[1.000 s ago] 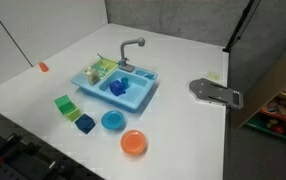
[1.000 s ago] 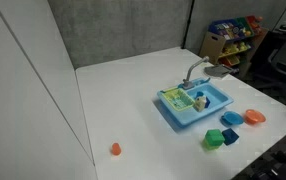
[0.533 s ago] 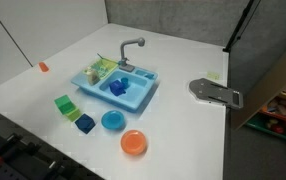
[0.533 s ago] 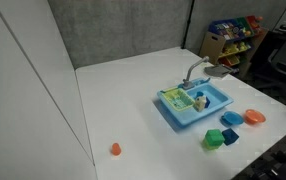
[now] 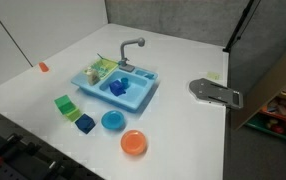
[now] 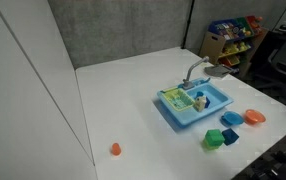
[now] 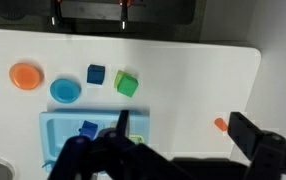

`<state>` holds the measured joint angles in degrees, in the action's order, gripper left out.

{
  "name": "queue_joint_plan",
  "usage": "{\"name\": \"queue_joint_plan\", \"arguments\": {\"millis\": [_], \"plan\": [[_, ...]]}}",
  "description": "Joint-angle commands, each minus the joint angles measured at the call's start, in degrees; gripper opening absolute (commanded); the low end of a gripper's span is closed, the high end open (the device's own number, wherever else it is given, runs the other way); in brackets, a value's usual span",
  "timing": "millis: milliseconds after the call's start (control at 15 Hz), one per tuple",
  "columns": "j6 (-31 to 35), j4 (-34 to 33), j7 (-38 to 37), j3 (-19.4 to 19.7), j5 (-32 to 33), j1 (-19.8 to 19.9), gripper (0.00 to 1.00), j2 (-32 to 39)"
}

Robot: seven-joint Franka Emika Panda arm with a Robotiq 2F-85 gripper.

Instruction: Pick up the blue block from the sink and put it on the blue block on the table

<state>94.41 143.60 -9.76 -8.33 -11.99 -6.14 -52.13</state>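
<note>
- Chiefly, the danger lies in the descent: the faucet [image 5: 131,47] stands over the sink [image 5: 95,94], so the fingers could clip it or the basin wall.
- Stacking may fail too. An off-centre release would tip the load off the blue block on the worktop [image 5: 85,123], beside the blue plate [image 5: 112,121].
- The blue block in the sink [image 5: 120,86] looks small and dark blue, and it lies in the basin.
- The gripper [image 7: 163,158] is a dark blur in the wrist view. The fingers are fully spread, and I see nothing held.
</note>
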Motion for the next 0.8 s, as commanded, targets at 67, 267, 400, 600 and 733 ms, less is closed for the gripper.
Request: {"name": "queue_joint_plan", "arguments": {"millis": [67,267,400,600,733], "plan": [[-4.7,-7.8,0.1,1.1,1.2,2.7,1.0,6.1],[-3.5,-10.2,-0.3,1.3,1.9,4.4,1.0,9.4],[-2.2,-10.6,0.1,1.5,2.5,5.0,1.0,11.3],[0.9,-9.3,0.1,1.4,3.5,5.4,1.0,14.0],[4.0,-7.7,-0.4,1.2,4.1,5.5,1.0,15.7]]}}
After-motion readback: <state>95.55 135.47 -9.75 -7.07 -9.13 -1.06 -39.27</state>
